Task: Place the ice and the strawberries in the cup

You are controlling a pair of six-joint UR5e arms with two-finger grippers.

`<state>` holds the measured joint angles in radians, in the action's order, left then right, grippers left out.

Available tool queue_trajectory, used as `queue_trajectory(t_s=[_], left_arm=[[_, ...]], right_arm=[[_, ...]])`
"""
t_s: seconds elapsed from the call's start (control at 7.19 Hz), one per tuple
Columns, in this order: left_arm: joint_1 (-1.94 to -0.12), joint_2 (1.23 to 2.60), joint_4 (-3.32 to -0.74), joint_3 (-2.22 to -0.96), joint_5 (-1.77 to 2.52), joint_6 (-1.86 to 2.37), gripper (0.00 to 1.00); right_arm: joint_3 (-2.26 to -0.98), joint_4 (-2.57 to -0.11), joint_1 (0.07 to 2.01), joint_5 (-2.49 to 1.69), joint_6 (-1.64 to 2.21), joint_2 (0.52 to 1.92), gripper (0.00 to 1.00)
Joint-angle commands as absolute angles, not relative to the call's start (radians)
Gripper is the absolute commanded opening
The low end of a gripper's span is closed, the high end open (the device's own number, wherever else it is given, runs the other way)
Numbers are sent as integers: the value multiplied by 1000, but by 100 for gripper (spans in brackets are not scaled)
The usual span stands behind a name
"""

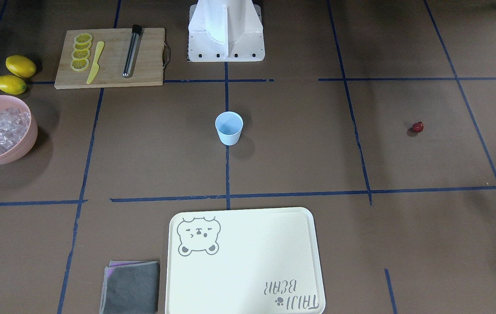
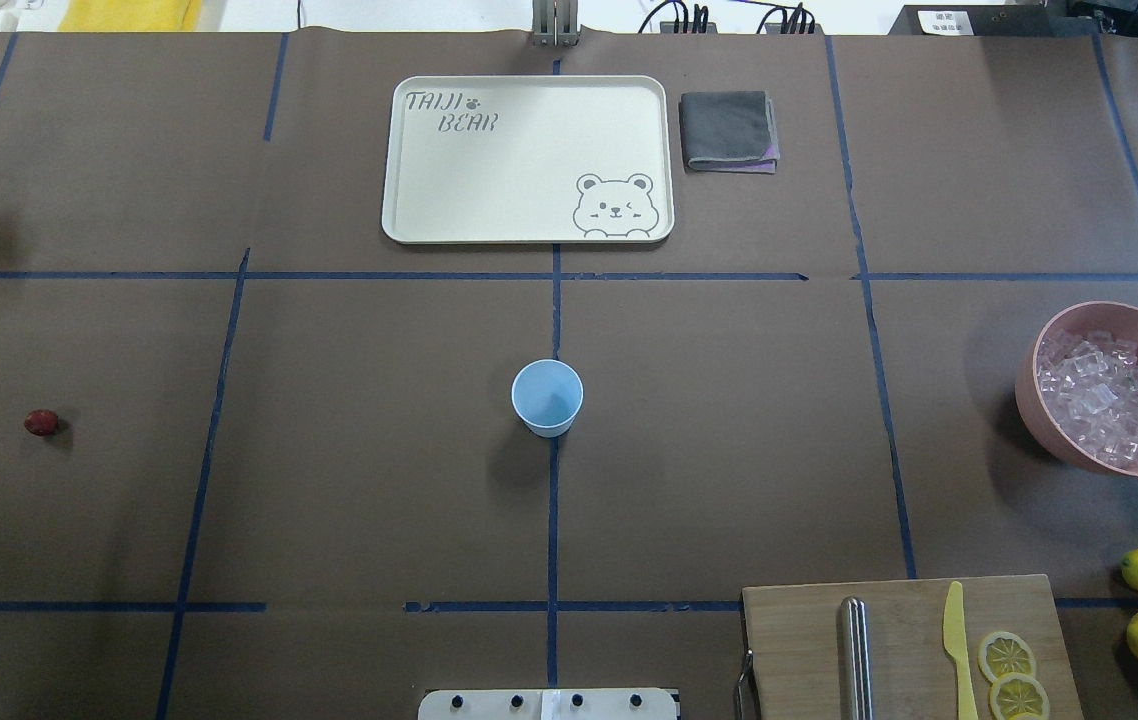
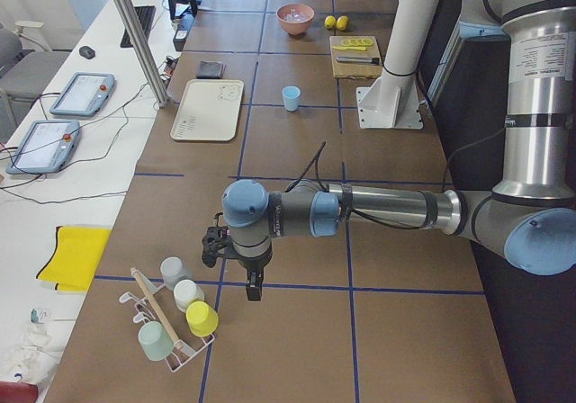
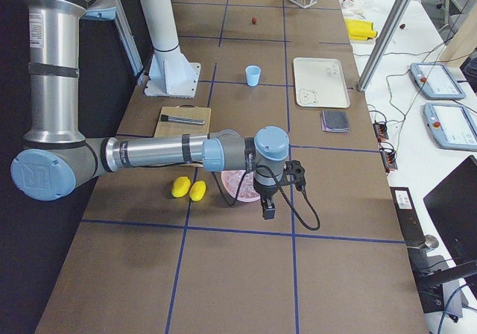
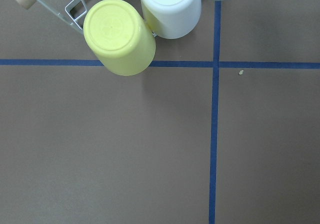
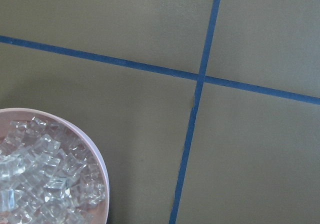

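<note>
Ice lay just beside my right hand, the nearer one, with the cup well beyond it; whether that hand was clenched I couldn't tell.

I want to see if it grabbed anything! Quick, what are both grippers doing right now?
Left gripper: holding nothing; open or closed cannot be told, side view only.
Right gripper: holding nothing; open or closed cannot be told, side view only.

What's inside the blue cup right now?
The cup looks empty: only its bare blue inside shows. Its near inner wall is hidden by the rim. The ice sits in the pink bowl, the strawberry on the table.
</note>
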<state>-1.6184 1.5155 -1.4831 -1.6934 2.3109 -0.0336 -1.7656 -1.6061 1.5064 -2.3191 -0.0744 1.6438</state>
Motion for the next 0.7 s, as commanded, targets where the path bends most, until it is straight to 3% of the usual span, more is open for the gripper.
queue_trajectory(t_s=[0.0,0.56], left_arm=[[-1618,1517,-1477,-1697,2319,-34,100],[-1609,1505,-1477,-1712,2336,-20,100]], right_arm=[[-1764,-1606,1506,-2319,-72,1644,100],[-1767,-1598,1506,-2329,-61,1651,100]])
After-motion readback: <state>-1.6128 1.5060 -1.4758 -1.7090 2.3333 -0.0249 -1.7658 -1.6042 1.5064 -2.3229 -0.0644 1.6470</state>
